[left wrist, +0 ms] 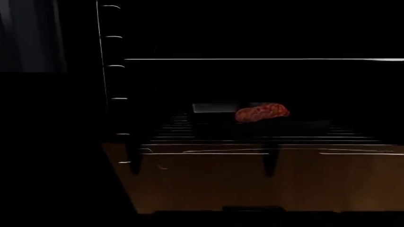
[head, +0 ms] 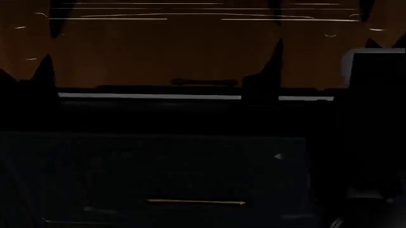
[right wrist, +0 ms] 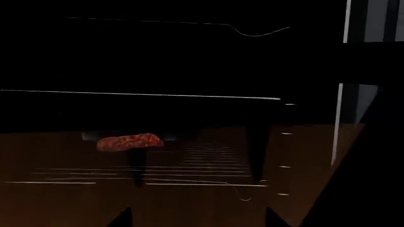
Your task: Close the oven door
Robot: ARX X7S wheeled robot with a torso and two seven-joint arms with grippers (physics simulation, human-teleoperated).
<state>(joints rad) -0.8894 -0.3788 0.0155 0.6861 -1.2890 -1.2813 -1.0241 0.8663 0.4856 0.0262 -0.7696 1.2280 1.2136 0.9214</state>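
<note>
The oven door (head: 159, 52) lies open and flat, its glossy brown-lit face mirroring the oven racks. Its pale edge strip (head: 149, 96) and slim dark handle (head: 204, 82) face me. The door (right wrist: 189, 203) fills the lower right wrist view, where my right gripper (right wrist: 198, 218) is open, two dark fingertips wide apart just above the face. In the head view that gripper (head: 323, 52) stands over the door's near right part. Of my left gripper only one dark fingertip (head: 44, 66) shows there, at the door's near left edge. The left wrist view shows the door (left wrist: 208, 184) and handle (left wrist: 252, 208), and two dark fingertips.
Inside the dark oven cavity a reddish lump of food (left wrist: 262, 112) (right wrist: 129, 141) lies on a dark tray on the wire rack (left wrist: 252, 135). Below the door is a dark drawer front with a brass bar handle (head: 195, 202). My right arm's dark bulk (head: 374, 133) fills the right side.
</note>
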